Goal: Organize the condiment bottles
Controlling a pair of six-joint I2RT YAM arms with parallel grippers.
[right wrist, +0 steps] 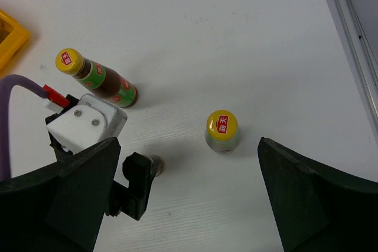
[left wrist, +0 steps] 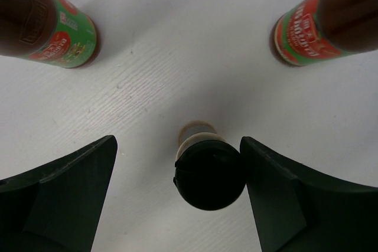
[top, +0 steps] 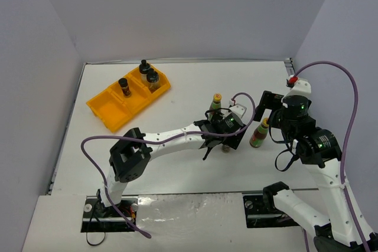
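Straddling the tiny spice jar with the left gripper: jaws stand wide apart with nothing held. The jar is upright on the table between the fingers. Reads as pre-grasp.

- The jar sits off-centre, close to the finger on the right of the wrist view, with a clear gap on the other side.
- I'd centre the wrist before closing, else one finger lands first and shoves or tips it. It looks to have a small base and a heavy-looking cap.
- Close slowly and squarely on the jar, then lift straight up.
- One sauce bottle and the other sauce bottle stand near, just past the fingertips, so no forward sweep.

The right gripper hovers over that second bottle, jaws spread wide and empty. Keep it out of the lift path.

The orange tray is at the far left, well apart from the jar.
- Far-end compartment: two wider black-lidded jars.
- Middle compartment: the twin spice jar.
- Near-end compartment: only orange floor shows.

My guess is this jar goes in with its twin.
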